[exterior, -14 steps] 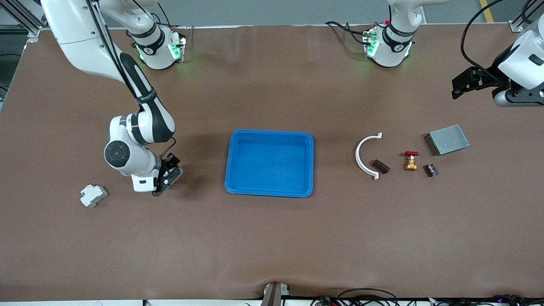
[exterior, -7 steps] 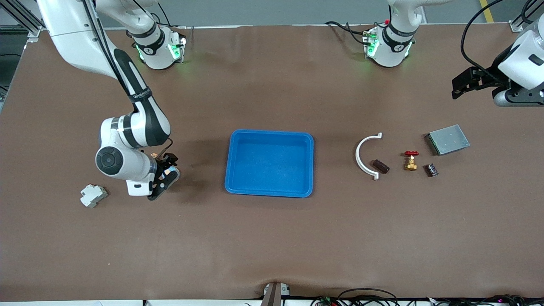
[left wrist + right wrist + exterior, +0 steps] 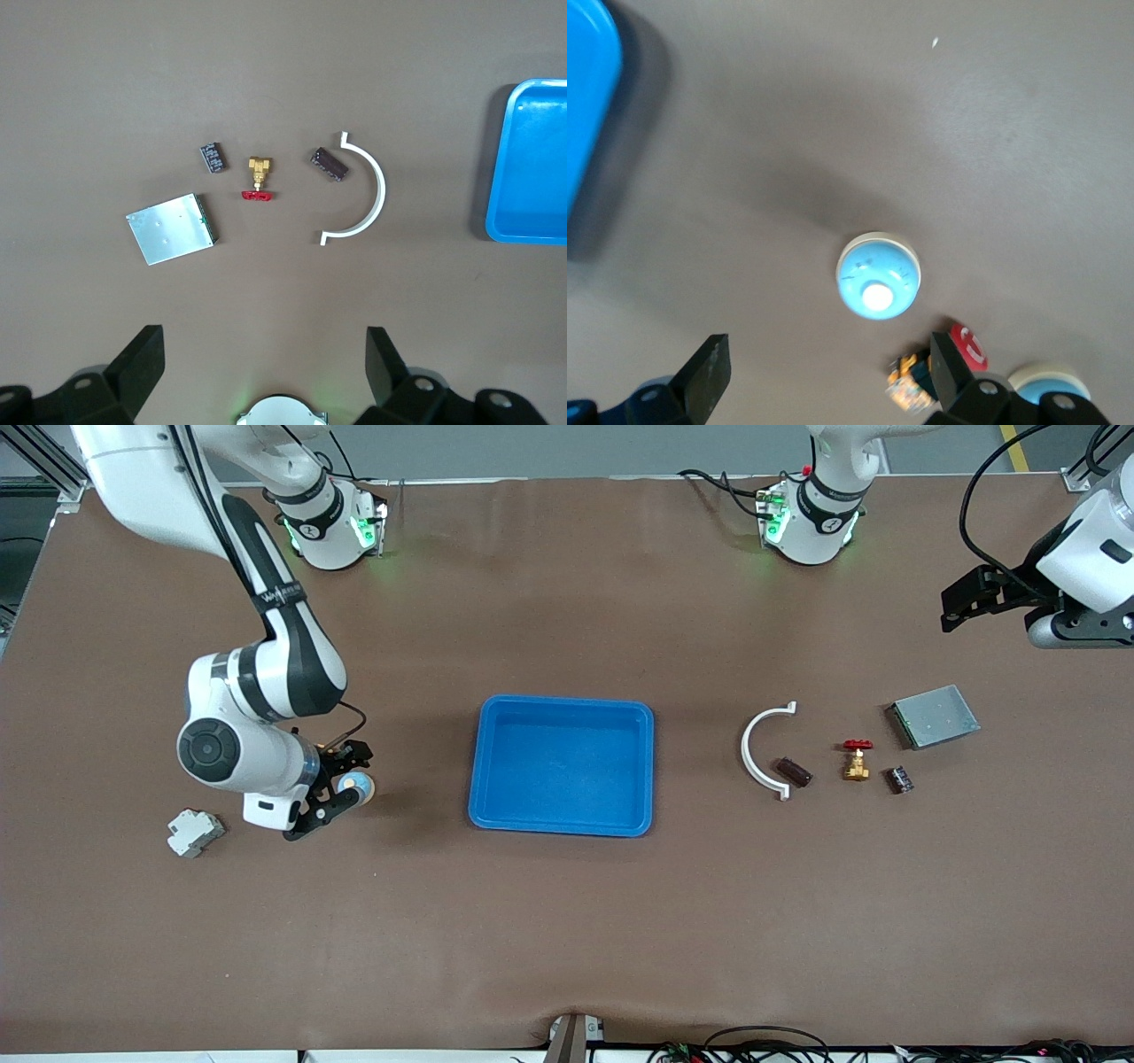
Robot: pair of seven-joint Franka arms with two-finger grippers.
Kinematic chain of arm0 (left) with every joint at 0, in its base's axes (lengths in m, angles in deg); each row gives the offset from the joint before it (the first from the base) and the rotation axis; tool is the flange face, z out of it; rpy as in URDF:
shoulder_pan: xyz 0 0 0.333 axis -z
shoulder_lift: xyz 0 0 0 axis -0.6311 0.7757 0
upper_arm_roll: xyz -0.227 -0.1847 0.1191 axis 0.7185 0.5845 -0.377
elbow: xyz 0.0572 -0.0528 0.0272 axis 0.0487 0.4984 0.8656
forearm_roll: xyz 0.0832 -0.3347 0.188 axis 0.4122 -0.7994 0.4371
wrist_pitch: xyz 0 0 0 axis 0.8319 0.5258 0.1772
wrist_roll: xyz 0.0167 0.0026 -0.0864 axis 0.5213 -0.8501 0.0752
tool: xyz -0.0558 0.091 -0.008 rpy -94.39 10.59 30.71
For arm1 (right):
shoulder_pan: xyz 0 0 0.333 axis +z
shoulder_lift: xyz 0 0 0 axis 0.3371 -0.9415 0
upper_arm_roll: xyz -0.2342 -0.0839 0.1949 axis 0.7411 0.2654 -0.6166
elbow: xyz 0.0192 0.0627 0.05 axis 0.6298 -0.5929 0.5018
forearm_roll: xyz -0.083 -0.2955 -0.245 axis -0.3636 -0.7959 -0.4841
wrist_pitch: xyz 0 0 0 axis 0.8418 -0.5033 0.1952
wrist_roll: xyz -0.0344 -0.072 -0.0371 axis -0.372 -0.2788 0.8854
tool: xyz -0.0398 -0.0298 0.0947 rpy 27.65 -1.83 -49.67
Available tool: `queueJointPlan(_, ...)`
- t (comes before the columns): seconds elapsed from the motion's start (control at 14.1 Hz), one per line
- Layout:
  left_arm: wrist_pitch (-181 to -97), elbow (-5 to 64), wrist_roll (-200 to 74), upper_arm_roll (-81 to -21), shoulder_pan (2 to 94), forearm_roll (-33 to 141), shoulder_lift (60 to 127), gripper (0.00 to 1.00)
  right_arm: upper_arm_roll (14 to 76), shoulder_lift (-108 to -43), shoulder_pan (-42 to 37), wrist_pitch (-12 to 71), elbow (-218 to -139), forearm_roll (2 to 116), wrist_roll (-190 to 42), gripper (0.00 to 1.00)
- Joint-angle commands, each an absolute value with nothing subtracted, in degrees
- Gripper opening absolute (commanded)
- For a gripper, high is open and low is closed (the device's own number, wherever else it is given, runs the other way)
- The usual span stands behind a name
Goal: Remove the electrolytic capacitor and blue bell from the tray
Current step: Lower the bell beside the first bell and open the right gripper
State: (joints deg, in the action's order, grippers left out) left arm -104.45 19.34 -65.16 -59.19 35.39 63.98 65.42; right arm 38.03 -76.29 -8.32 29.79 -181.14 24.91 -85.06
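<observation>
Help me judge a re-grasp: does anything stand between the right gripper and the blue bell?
Nothing visible does. The right gripper hangs open over the blue bell, which sits on the bare table outside the tray. Only open air separates them.

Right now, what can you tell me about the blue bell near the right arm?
The blue bell is a small round dome, light blue and glossy with a bright highlight on top, sitting on a pale cream base ring. It stands upright on the brown table, outside the blue tray, toward the right arm's end. The right pincer is directly over it, fingers spread wide to either side, not gripping it. Nothing else touches it.
</observation>
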Motion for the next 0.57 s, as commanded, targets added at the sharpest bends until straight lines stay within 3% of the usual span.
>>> queueJointPlan(0.0,-103.4,17.9,-65.7,-59.0,35.6,65.6,66.2,1.00,37.8,-70.5,-8.3,25.6,-182.2,25.9,-74.5,1.00)
queueJointPlan(0.5,-103.4,18.0,-65.6,-59.0,35.6,65.6,66.2,1.00,35.7,-59.7,-16.3,16.8,-181.0,25.9,-67.8,1.00)
